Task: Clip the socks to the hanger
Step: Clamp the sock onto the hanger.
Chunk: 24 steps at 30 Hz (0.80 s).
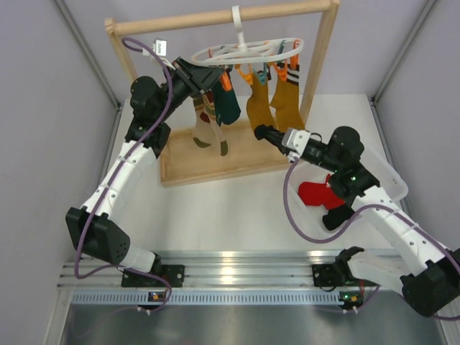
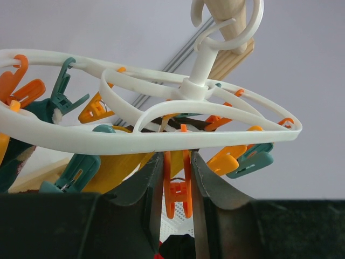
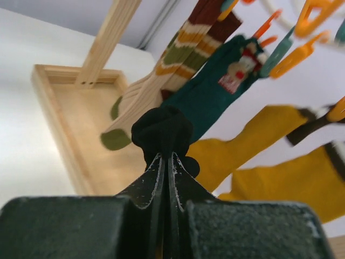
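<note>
The left gripper [image 2: 176, 157] pinches an orange clip [image 2: 178, 191] under the hanger [image 2: 135, 141]; the right gripper [image 3: 166, 157], below the hanger, is pressed together on a black sock [image 3: 161, 129].

The red sock [image 1: 313, 192] is partly hidden under the right arm [image 1: 350, 154].

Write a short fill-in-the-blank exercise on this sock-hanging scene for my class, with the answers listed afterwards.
1. The right pincer is shut on a small ____ sock.
2. The left pincer has its fingers either side of an ____ clip.
3. The white hanger hangs from a ____ rack.
4. The red sock lies nearest the ____ arm.

Answers: black; orange; wooden; right
</note>
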Motion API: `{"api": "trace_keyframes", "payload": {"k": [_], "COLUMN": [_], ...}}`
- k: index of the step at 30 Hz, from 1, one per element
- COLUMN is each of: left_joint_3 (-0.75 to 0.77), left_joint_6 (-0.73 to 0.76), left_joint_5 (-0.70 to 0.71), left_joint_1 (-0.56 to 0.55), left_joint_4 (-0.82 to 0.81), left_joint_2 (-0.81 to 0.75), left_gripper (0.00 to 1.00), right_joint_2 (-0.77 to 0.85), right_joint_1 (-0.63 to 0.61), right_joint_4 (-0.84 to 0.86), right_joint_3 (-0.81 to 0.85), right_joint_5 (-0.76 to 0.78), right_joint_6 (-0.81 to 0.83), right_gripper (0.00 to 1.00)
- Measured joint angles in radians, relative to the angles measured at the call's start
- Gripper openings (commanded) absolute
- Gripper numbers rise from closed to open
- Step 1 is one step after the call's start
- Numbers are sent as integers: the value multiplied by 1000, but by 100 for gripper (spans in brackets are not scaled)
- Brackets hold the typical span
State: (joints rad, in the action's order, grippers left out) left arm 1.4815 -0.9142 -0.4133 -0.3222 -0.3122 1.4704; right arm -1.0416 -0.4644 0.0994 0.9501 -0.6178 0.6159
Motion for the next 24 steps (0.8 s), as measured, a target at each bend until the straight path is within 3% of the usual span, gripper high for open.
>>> {"api": "trace_keyframes", "payload": {"k": [13, 24], "left_joint_3": [0, 0], "left_joint_6": [-1, -26], "left_joint_5": [-45, -79], "left_joint_1": [4, 7], "left_joint_4": [-2, -27], "left_joint_2": [0, 6], "left_gripper": [0, 0], "right_joint_2": [-207, -322], "right_joint_1": [-167, -183], "right_joint_4": [590, 790], "right_joint_3": [-27, -26], "right_joint_5": [200, 143], "right_joint_6": [440, 706], "right_gripper": [0, 0]}}
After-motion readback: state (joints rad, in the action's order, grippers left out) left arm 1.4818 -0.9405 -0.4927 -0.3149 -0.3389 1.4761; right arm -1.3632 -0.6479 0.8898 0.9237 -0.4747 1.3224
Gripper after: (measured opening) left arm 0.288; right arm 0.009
